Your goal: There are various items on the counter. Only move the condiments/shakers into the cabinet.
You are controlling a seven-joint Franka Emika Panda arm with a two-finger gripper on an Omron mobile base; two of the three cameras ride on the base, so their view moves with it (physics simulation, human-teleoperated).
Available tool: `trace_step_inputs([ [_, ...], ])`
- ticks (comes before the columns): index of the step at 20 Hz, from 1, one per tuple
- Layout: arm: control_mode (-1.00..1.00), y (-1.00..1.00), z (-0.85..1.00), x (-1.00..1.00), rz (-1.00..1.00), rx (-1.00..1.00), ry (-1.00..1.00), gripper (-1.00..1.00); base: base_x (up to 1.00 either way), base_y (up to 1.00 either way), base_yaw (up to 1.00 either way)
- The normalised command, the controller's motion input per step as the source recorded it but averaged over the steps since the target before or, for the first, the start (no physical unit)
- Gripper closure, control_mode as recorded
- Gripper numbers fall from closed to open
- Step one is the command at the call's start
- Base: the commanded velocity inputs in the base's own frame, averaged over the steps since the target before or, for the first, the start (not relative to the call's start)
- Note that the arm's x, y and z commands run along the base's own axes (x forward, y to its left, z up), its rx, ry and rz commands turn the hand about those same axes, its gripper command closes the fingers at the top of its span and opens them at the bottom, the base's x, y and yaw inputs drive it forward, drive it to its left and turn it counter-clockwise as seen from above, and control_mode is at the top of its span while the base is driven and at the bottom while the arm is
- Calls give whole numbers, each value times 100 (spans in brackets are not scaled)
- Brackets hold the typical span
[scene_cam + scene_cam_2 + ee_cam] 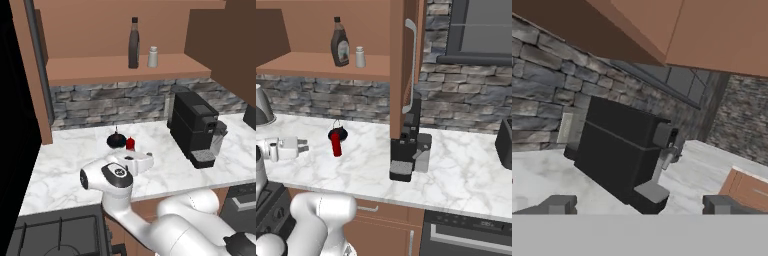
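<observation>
The dark brown bottle [133, 44] [340, 44] and the pale shaker [152, 57] [360, 57] stand side by side on the cabinet shelf [100, 67] [311, 64]. On the counter [65, 160] [456, 170], the red bottle [130, 144] [336, 146] stands just in front of the round black object [116, 139] [337, 133]. My gripper [150, 160] [304, 146] [639, 205] hovers low over the counter, a little nearer than the red bottle and level with it. It is open and holds nothing; its fingertips [559, 204] point toward the coffee machine.
A black coffee machine [194, 127] [406, 152] [619, 150] stands on the counter right of the bottle. The open cabinet door [406, 65] hangs above it. The black stove top [55, 232] lies at the near left, and a dark toaster [504, 142] sits far right.
</observation>
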Motion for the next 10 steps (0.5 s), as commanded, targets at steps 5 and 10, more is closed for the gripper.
trace_step_inputs([
  [5,-100,12,-27,17,0,0,10,-100,0,0,0],
  [10,-100,2,-35,12,0,0,2,-100,0,0,0],
])
